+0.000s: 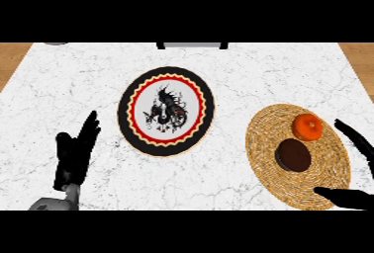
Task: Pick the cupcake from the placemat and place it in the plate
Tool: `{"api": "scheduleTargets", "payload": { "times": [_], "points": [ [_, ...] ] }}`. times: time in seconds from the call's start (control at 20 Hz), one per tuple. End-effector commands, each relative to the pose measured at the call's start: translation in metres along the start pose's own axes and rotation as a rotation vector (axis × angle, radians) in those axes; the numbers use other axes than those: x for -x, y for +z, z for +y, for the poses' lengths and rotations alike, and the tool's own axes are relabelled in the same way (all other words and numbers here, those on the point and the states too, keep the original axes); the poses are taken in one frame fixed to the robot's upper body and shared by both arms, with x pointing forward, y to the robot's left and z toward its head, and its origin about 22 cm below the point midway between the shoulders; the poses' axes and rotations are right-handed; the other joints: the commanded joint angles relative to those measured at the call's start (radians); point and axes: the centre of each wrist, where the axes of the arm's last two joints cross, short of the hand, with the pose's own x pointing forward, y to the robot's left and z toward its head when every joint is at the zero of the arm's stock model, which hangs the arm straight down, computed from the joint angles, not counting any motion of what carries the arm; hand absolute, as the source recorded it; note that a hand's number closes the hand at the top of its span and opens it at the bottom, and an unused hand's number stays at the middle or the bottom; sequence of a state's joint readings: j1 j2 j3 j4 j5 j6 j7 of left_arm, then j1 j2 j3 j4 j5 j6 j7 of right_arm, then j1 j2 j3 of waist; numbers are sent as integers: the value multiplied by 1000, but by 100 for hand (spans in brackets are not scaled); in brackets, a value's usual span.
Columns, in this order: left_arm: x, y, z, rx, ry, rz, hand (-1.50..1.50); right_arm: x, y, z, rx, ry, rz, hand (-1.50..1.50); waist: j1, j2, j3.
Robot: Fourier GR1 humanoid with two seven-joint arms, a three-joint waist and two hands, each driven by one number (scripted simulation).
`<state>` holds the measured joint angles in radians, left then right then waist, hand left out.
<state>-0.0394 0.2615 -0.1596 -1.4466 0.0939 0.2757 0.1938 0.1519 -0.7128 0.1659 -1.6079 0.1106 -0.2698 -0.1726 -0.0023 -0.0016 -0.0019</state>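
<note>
We see the cupcake (294,154) on the woven placemat (264,129), right side of the white marble surface (73,84). From above it reads as a dark brown round, sitting near the placemat's middle. Just beside it, toward the far right of the mat, sits an orange fruit (307,126); we can't tell if the two touch.

The plate (140,89) is left of the placemat, near the middle of the surface, well apart from the cupcake. Black rim, red ring with a zigzag border, white centre with a black printed figure. Nothing on it; cupcake not yet moved.

Our right hand (349,197) comes in at the lower right, released, holding nothing. The fingers (358,138) stretch straight along the placemat's right edge; the thumb lies over the placemat's near edge. The cupcake sits between thumb and fingers, apart from both.

Our left hand (73,153) shows at lower left, released, fingers straight and pointing up, resting left of the plate and not touching it.
</note>
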Motion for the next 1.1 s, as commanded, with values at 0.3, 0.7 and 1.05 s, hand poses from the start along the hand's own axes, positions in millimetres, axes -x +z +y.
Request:
{"api": "scheduleTargets", "payload": {
  "times": [0.3,0.7,1.05],
  "points": [
    [-3,0,-5,26,6,-12,0,-50,-37,-18,-349,190,209,-150,17,3,1],
    [-1,-1,-9,-6,-5,0,0,-56,-54,-3,-433,200,278,-150,4,1,2],
    [-12,2,9,1,-12,3,0,-50,-65,16,-458,217,284,-150,4,1,2]
  ]
}}
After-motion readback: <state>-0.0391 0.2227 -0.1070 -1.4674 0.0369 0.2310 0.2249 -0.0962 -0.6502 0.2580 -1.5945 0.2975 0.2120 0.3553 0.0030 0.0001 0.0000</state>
